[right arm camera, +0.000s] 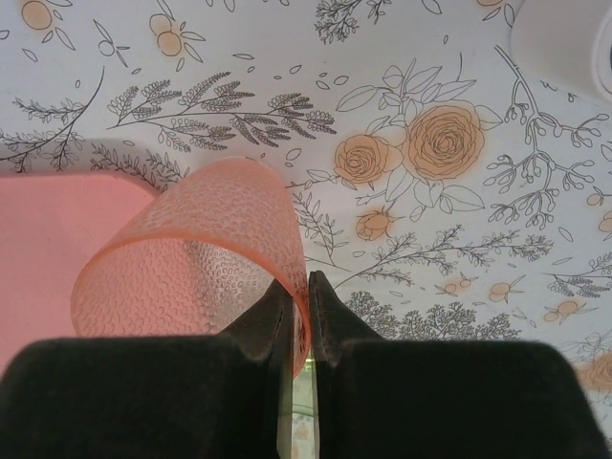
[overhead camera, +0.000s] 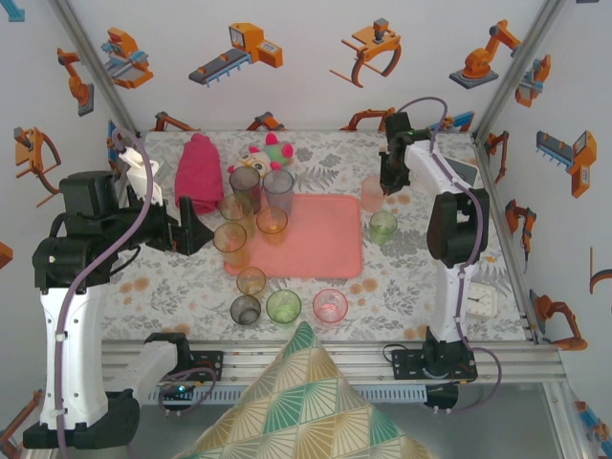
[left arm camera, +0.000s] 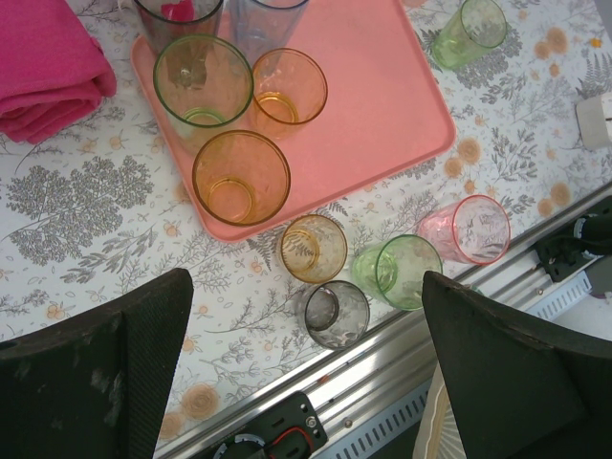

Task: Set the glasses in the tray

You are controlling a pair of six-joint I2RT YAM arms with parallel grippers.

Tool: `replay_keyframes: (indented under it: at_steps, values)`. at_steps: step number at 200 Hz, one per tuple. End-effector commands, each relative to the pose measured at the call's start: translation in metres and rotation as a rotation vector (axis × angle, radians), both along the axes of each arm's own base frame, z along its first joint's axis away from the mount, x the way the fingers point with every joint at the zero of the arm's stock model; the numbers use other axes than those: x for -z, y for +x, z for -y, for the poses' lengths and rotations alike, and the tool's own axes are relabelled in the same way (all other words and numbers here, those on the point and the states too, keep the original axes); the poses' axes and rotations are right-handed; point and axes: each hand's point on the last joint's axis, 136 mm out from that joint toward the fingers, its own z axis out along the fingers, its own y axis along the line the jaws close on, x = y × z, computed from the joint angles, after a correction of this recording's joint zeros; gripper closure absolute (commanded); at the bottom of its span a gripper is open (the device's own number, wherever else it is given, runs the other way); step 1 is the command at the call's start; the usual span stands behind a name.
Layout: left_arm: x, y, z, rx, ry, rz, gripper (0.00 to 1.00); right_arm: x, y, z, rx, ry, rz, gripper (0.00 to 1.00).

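Precariously, we see the right pincer (right arm camera: 300, 295) nipping the wall of 1 pink glass (right arm camera: 191, 251); so thin a hold may slip.

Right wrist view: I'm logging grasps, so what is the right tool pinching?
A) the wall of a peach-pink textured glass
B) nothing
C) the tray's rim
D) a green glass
A: the right tool is closed on the peach-pink textured glass, with the glass wall caught between its two pads.

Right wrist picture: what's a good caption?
Right gripper pinching the rim of a peach-pink glass beside the tray.
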Motion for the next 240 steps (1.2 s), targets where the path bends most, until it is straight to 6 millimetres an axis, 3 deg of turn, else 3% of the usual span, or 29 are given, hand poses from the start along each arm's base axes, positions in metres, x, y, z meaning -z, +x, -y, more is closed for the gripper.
replay_keyframes:
  at_steps: [1,53,136,189,240]
  values:
    - [-0.006,-0.002,0.002,0.009,-0.025,0.016,0.03,-0.002,0.001,0.003,-0.009,-0.017,0.001,0.92]
    - [-0.006,-0.001,0.002,0.009,-0.024,0.015,0.03,-0.017,0.000,0.003,-0.010,-0.013,0.026,0.93]
    - [-0.008,0.002,0.003,0.014,-0.025,0.021,0.03,-0.062,-0.012,0.008,-0.009,-0.016,0.093,0.93]
    - [-0.008,0.000,0.003,0.016,-0.022,0.028,0.03,-0.087,-0.027,0.007,-0.013,-0.007,0.130,0.93]
    - [-0.011,0.001,0.003,0.015,-0.021,0.037,0.03,-0.110,-0.052,-0.010,-0.058,-0.015,0.154,0.93]
